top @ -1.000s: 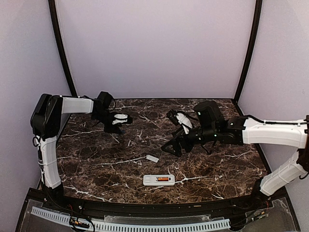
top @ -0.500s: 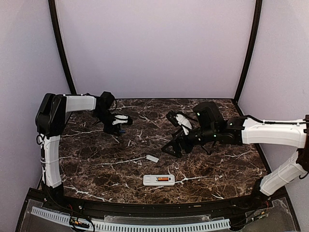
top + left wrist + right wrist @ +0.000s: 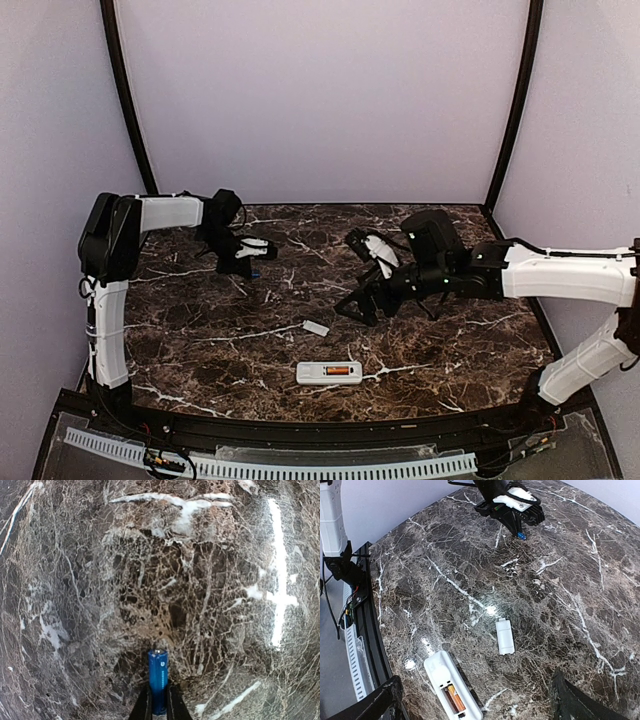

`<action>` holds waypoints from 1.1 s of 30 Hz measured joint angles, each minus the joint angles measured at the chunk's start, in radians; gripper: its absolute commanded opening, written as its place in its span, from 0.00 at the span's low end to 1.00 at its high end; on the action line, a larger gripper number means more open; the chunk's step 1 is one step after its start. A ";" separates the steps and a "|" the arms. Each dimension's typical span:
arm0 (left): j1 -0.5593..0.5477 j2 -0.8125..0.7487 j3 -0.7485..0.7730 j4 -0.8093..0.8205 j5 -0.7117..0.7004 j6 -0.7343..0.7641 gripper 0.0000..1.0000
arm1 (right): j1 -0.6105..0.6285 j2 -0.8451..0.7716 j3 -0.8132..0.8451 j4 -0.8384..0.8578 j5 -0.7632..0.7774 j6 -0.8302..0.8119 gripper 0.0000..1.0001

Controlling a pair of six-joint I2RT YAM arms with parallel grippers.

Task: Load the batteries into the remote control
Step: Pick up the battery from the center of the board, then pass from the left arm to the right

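Blue battery [image 3: 158,672], pinched by its end in the left gripper [image 3: 158,704] at lower centre, could swivel loose from so slight a hold.

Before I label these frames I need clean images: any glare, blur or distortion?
Left wrist view: little or no distortion of the marble veins, and the slim blue cylindrical battery in the left gripper is sharp. Right wrist view: bright glare patches on the dark marble table, beside but not over the white rectangular plastic remote control. Top external view: even light, small things soft.
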 measured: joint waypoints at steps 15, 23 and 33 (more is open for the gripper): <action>-0.014 -0.101 -0.156 0.241 0.106 -0.249 0.00 | -0.096 -0.402 -0.291 0.323 0.188 0.315 0.96; -0.153 -0.433 -0.385 0.579 0.162 -0.463 0.00 | -0.173 -0.320 -0.190 0.254 0.142 0.460 0.86; -0.371 -0.599 -0.501 0.827 0.169 -0.718 0.00 | -0.185 -0.042 0.083 0.151 -0.076 0.502 0.68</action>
